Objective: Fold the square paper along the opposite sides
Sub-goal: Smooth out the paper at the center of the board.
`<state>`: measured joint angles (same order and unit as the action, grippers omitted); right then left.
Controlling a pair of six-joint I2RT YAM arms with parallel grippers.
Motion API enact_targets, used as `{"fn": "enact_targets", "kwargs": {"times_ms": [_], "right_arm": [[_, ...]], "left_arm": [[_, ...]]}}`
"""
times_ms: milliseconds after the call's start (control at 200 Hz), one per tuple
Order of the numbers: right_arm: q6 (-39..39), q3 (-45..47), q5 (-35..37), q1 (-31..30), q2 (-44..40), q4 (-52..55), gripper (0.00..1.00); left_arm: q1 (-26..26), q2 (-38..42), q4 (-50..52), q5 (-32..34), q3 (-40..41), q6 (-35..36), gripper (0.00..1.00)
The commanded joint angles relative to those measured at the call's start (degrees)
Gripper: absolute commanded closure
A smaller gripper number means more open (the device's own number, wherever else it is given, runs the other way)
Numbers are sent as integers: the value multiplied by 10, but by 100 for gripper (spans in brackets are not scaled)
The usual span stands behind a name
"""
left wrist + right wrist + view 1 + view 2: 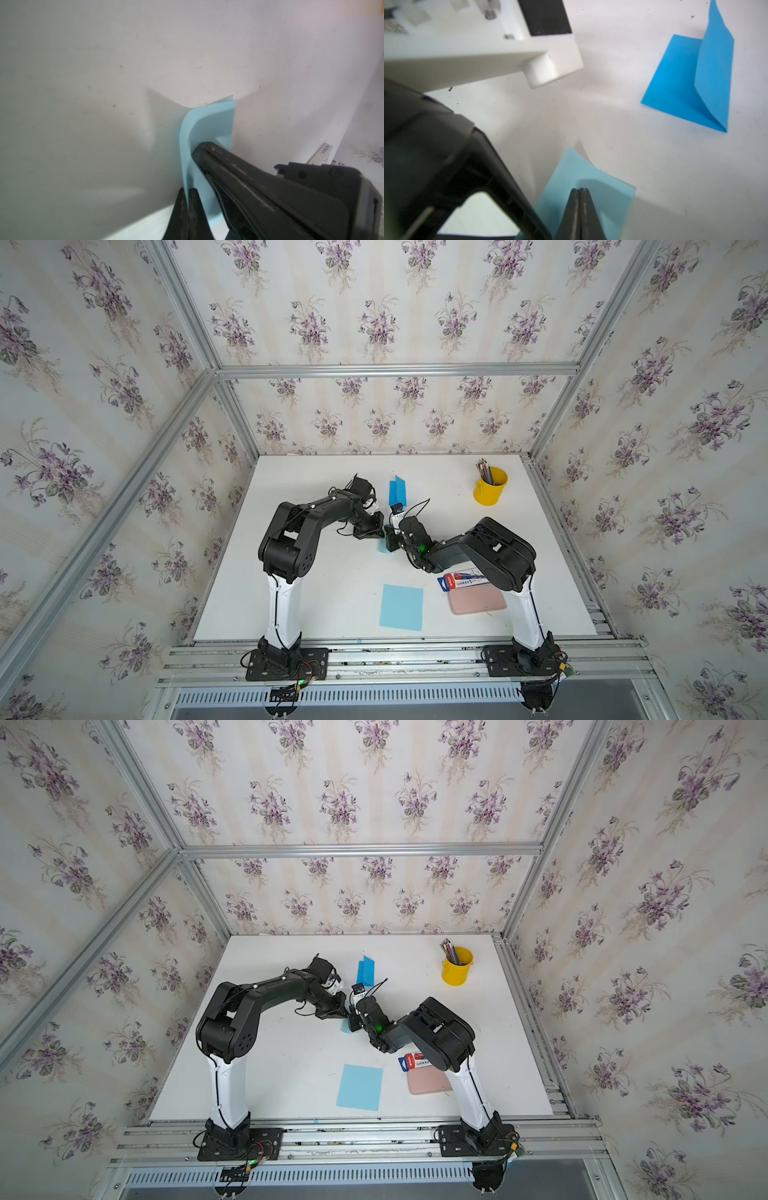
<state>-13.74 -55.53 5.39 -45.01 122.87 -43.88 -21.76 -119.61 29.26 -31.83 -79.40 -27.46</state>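
Where the white table (332,593) meets its front rail low in both top views, a flat pale-blue square (401,608) lies by itself. To its right sits a pink case (478,600) with a red-and-blue packet (459,581) at its far edge, partly under the right arm.

Farther in, at mid-frame, the two arms meet over a second pale-blue paper (216,122), which is curled up off the table. In the left wrist view the left gripper (188,194) is pinched narrow on the paper's edge, with the sheet passing between its fingers. The right gripper (578,191) has its jaws pressed tight together and its tip pushed into the hollow of the curl. Whether any paper is caught between them I cannot tell.

Beyond the grippers, toward the back wall, a darker blue folded paper (397,490) rests with one flap standing up. Well to its right is a yellow cup (490,489) holding pencils (484,470).
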Motion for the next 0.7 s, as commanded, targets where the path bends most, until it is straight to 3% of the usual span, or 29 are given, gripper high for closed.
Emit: {"fn": "enact_targets", "kwargs": {"times_ms": [0, 85, 699], "right_arm": [[-7, 15, 5, 6, -6, 25, 100], [-8, 20, 0, 7, -14, -1, 100], [-38, 4, -11, 49, -19, 73, 100]], "left_arm": [[0, -3, 18, 37, 15, -6, 100], [0, -2, 15, 38, 21, -6, 100], [1, 12, 3, 45, 49, -8, 100]]}}
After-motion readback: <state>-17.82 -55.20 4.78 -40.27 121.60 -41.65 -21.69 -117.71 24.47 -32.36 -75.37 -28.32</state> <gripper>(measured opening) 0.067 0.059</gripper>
